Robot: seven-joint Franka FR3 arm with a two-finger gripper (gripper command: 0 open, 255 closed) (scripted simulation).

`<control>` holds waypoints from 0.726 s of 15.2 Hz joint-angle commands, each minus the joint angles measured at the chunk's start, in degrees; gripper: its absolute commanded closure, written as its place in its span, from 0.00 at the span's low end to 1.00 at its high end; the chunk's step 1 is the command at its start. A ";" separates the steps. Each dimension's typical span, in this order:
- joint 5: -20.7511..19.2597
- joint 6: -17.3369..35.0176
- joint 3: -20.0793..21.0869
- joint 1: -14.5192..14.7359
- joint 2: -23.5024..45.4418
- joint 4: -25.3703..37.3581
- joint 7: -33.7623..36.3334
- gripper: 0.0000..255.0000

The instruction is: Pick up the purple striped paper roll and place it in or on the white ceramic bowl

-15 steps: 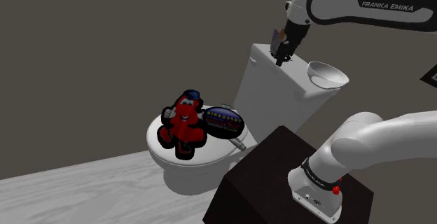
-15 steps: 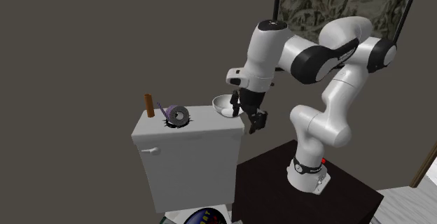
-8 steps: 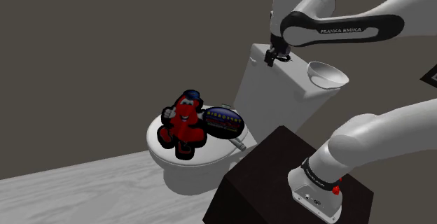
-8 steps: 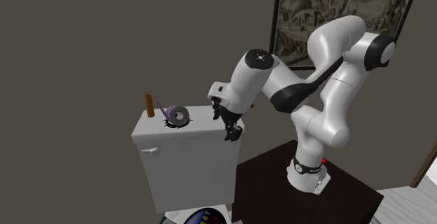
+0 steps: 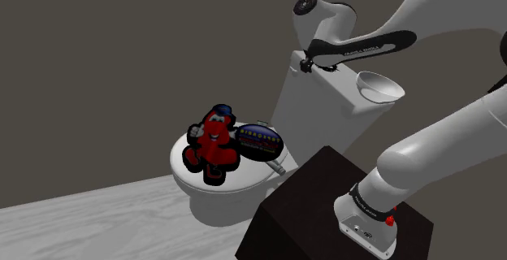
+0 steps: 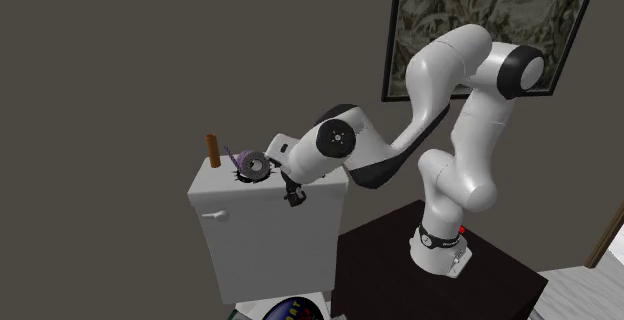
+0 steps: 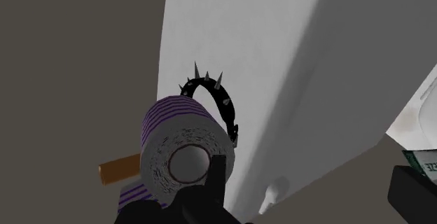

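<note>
Here, the purple-striped paper roll is seen lying on its side on the toilet tank, beside a black spiked ring. The gripper is held open just beside the roll with nothing clasped. The white bowl is set farther along the tank.

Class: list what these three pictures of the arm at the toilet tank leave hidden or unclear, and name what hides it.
- Shoulder view: the arm's wrist covers the purple striped roll and the claw.
- Second exterior view: the forearm covers the bowl; the bottom edge cuts off the dark oval item.
- Wrist view: the roll hides part of the spiked black ring and of the brown stick.
</note>
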 commanded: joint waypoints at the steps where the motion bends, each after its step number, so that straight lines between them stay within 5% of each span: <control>1: -6.33 -0.48 0.67 -1.43 4.14 2.35 4.16 0.00; 8: -25.14 -6.61 0.18 -3.60 17.44 12.48 14.65 0.00; 11: -27.17 -6.20 -0.62 -4.18 18.93 13.48 15.40 0.00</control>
